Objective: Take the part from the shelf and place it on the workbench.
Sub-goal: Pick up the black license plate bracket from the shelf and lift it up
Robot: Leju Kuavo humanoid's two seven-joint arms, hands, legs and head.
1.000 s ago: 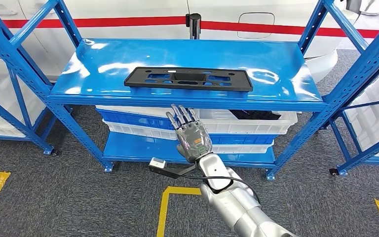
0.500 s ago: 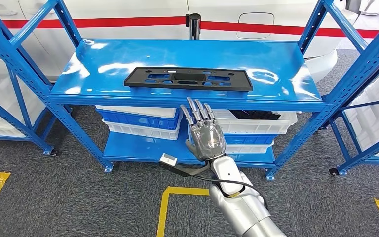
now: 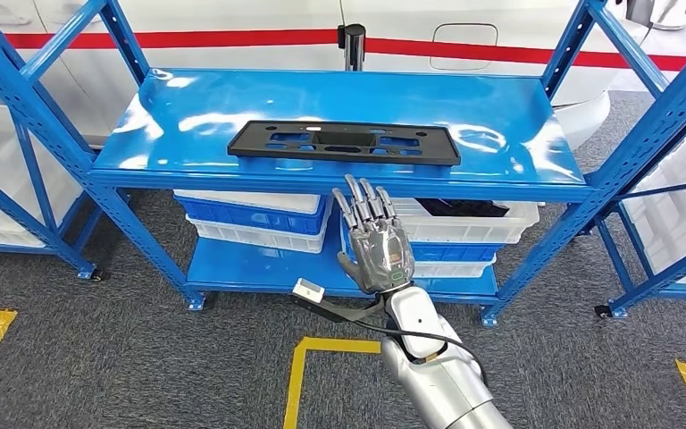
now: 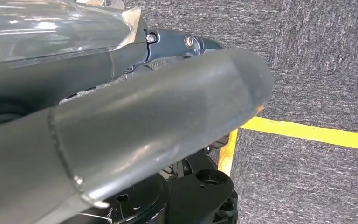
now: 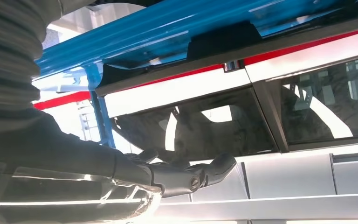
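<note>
The part point(image 3: 343, 143), a flat black plate with several cut-outs, lies near the front edge of the blue shelf's top board point(image 3: 188, 116). My right hand point(image 3: 375, 241) is raised in front of the shelf, just below that front edge and under the part's middle. Its fingers are spread, point up, and hold nothing. In the right wrist view the fingers point(image 5: 186, 175) stretch out bare, with the part's dark edge point(image 5: 219, 39) above the blue shelf lip. My left hand point(image 4: 135, 130) hangs over the carpet, thumb out, with nothing in it.
White and blue bins point(image 3: 259, 219) sit on the lower shelf level, one point(image 3: 464, 219) holding dark items. Blue uprights point(image 3: 54, 134) flank the shelf, and more racks stand at both sides. Yellow floor lines point(image 3: 308, 344) mark the grey carpet. A white vehicle stands behind a red barrier belt.
My right hand has moved to the right and slightly up towards the shelf's front edge, most of it in the first half second. The part has not moved.
</note>
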